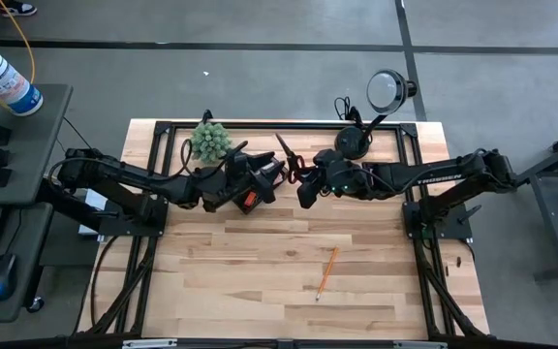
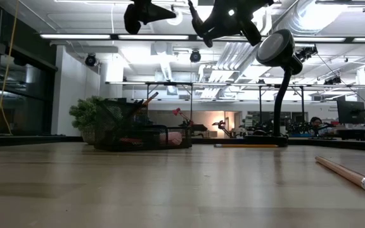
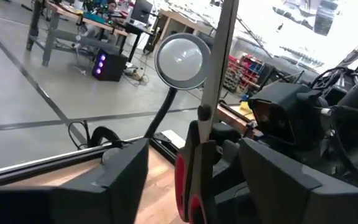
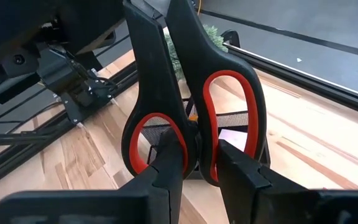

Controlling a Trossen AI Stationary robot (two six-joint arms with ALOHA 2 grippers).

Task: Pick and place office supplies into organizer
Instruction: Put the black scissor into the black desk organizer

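The right end effector (image 4: pixel 194 165) pinches the scissors (image 4: pixel 191 99) by the handles, above the organizer (image 4: pixel 229 134); the left end effector (image 3: pixel 191 180) stands open just short of the scissors. Lower them straight in, blades upright.

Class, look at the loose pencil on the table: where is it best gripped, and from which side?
Grip the pencil mid-shaft, coming straight down from above. It lies flat on the bare table with nothing beside it. The shaft is long and thin, so closing across its width at the middle should keep it balanced.
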